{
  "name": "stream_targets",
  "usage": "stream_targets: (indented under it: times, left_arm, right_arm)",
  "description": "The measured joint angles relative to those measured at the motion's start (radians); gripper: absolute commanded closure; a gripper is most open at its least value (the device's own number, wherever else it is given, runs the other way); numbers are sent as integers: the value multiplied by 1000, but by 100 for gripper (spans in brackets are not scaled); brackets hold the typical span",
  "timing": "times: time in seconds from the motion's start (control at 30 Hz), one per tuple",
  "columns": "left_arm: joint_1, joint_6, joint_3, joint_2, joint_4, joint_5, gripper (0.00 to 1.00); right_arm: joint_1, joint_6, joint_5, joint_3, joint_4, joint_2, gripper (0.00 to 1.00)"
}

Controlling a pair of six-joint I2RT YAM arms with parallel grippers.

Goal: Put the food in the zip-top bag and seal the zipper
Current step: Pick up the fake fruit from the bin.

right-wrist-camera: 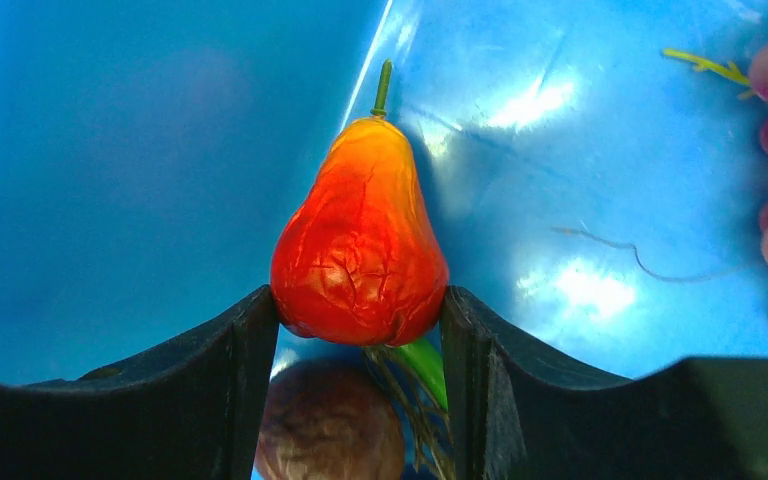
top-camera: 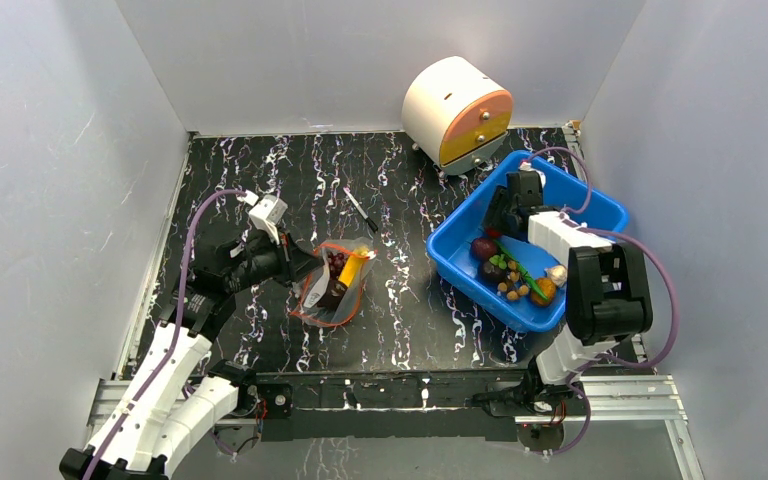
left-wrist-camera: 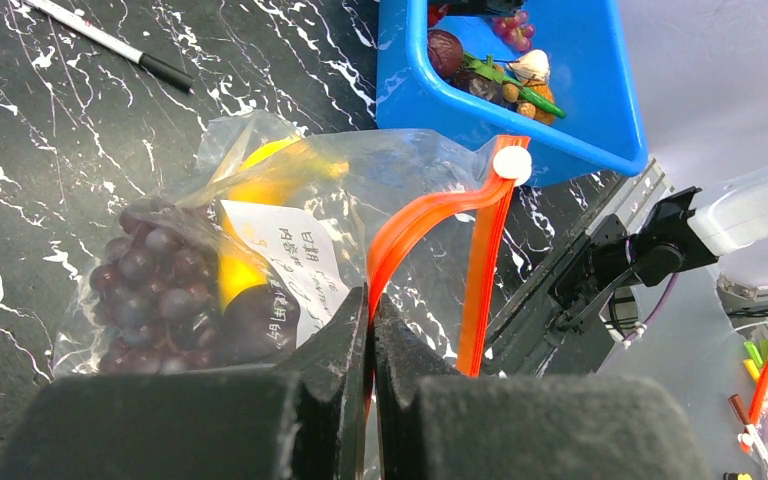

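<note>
While right gripper pinches the red fruit in the blue bin near the right edge, left gripper clamps the zipper of the zip-top bag, left-centre. Risk: tapered fruit squirts out on lift.

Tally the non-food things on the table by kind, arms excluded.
bag: 1
bin: 1
pen: 1
round drawer box: 1
Total: 4
</note>
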Motion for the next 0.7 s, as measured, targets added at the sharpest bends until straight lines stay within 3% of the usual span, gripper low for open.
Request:
stream_targets:
  times: [0.43,0.7]
  left_arm:
    - [0,-18,11,39,6,-20,100]
    - [0,-48,25,60,14,-63,100]
  right_arm:
    - [21,-8,-6,-12,-146,-276,58]
    - [192,-5,-7,11,-247,-440,57]
